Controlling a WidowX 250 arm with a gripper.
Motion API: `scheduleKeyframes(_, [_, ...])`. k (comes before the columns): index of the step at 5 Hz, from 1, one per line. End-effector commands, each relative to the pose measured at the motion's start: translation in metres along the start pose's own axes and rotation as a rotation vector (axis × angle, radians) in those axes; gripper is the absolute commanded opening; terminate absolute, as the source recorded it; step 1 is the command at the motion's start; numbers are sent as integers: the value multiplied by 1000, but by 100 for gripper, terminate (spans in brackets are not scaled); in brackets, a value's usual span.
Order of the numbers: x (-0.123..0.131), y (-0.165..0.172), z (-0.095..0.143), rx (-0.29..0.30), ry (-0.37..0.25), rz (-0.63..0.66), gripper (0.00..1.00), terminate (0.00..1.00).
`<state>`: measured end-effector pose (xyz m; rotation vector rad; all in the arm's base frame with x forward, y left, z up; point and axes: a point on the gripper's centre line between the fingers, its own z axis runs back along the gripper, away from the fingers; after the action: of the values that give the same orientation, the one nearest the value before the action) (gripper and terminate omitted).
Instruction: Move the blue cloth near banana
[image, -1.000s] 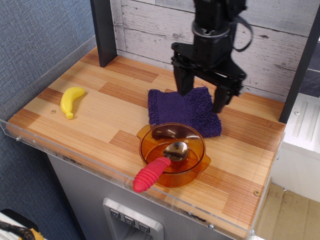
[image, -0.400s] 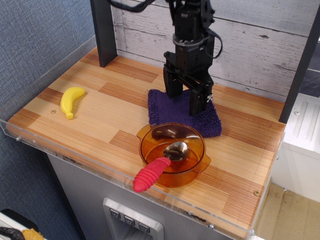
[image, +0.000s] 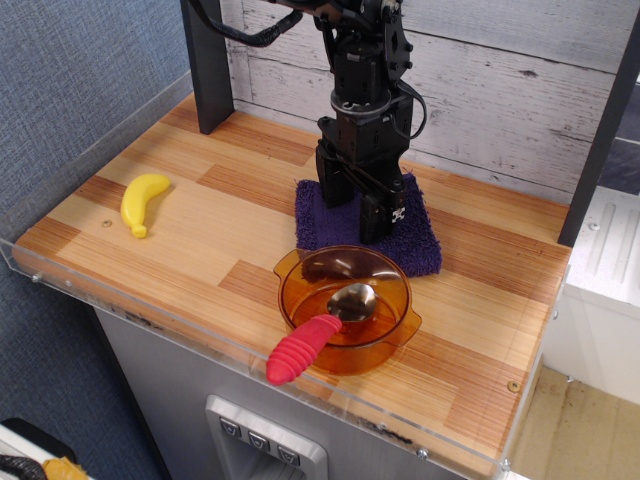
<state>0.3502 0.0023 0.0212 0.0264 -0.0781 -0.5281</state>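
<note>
1. The step in hand looks like the grab. The pincer (image: 352, 208) is low over the blue cloth (image: 368, 226), in the middle of the picture, and the cloth lies flat on the bench (image: 210, 215).
2. The cloth is not near the banana (image: 142, 203) yet. The banana lies at the left of the picture, well apart from the cloth, with bare wood between them.
3. The pincer's two black fingers (image: 333, 186) are apart, with a gap between them. Their tips seem to touch or press the fuzzy top of the cloth. I cannot tell how deep they press. The pincer holds nothing yet.
4. Next, I think the fingers need to close and pinch up a fold of the cloth. Then the arm can lift or drag it to the left, toward the banana.
5. An orange bowl (image: 347, 307) with a red-handled spoon (image: 315, 338) sits just in front of the cloth, lower in the picture, touching or covering its front edge. The move should go left and keep away from the bowl.
</note>
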Motion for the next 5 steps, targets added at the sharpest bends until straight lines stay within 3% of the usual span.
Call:
scheduleKeyframes(1, [-2,13,-2,60,8,203,100,0])
scheduleKeyframes(3, [-22,45,-5,99,40,554,100,0])
scheduleKeyframes(5, [-47,80,-4,119,71,716,100,0])
